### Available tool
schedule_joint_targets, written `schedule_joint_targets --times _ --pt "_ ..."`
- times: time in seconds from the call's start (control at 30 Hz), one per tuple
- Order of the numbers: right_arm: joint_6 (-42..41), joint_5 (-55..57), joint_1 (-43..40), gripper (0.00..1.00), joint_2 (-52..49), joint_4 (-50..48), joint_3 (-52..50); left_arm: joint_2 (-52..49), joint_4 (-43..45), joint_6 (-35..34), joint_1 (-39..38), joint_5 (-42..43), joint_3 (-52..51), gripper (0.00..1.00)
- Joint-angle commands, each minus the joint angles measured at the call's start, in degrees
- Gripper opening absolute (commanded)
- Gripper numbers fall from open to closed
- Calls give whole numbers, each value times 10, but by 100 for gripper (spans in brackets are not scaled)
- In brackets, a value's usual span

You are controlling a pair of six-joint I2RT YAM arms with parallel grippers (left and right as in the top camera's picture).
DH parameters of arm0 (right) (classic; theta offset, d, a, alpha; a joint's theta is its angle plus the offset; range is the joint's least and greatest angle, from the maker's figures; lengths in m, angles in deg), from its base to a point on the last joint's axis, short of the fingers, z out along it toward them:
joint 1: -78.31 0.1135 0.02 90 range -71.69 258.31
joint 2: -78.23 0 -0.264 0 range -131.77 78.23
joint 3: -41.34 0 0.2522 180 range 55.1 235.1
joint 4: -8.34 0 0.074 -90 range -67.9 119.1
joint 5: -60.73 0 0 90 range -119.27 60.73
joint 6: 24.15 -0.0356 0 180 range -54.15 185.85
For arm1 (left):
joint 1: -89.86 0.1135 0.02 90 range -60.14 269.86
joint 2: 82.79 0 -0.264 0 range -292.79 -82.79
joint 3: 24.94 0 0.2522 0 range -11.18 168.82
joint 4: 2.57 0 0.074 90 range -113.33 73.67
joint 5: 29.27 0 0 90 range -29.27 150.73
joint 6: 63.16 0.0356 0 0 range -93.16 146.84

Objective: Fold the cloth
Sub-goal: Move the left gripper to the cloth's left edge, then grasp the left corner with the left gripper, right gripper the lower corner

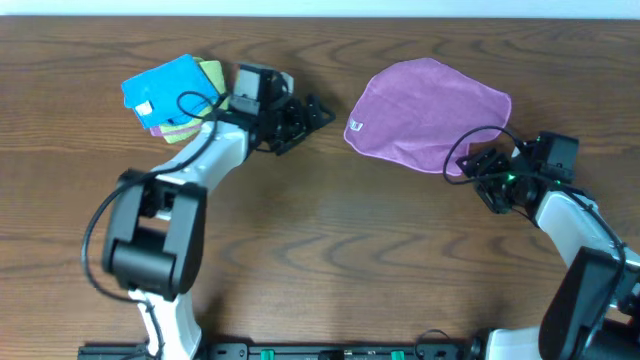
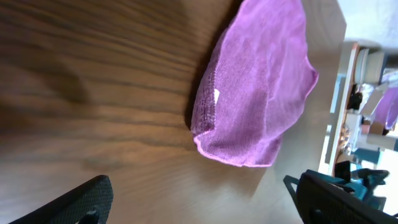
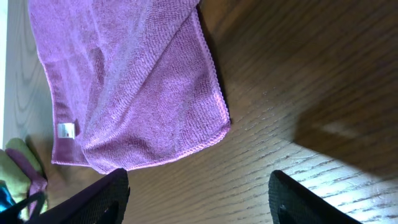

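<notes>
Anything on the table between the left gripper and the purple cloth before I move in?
No. Only bare table separates the left gripper from the cloth. The overhead and left wrist views both show it.

The cloth (image 3: 124,81) is matt lilac microfibre with a fine looped nap and a stitched hem. The table (image 3: 311,74) is dark wood grain, smooth and faintly glossy. The blue cloth (image 1: 165,88) looks similarly soft and matt.

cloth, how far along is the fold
Done: the cloth lies in overlapping layers, so at least one fold seems made, though its outline is uneven. In hand: nothing; the left gripper and right gripper are both open beside it, holding nothing. Left: probably another fold and squaring the edges.
</notes>
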Motion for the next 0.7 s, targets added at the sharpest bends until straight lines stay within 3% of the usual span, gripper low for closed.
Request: schedule_joint_targets --times 0.0,0.3,0.67 --pt "-13 -6 5 72 -5 -1 -3 -27 0 14 -18 17 37 95" --pt "-13 -12 5 71 -5 1 -3 -54 12 14 -59 4 47 95" --pt "-12 -24 5 71 -5 2 -3 -93 102 -56 -66 -10 47 95"
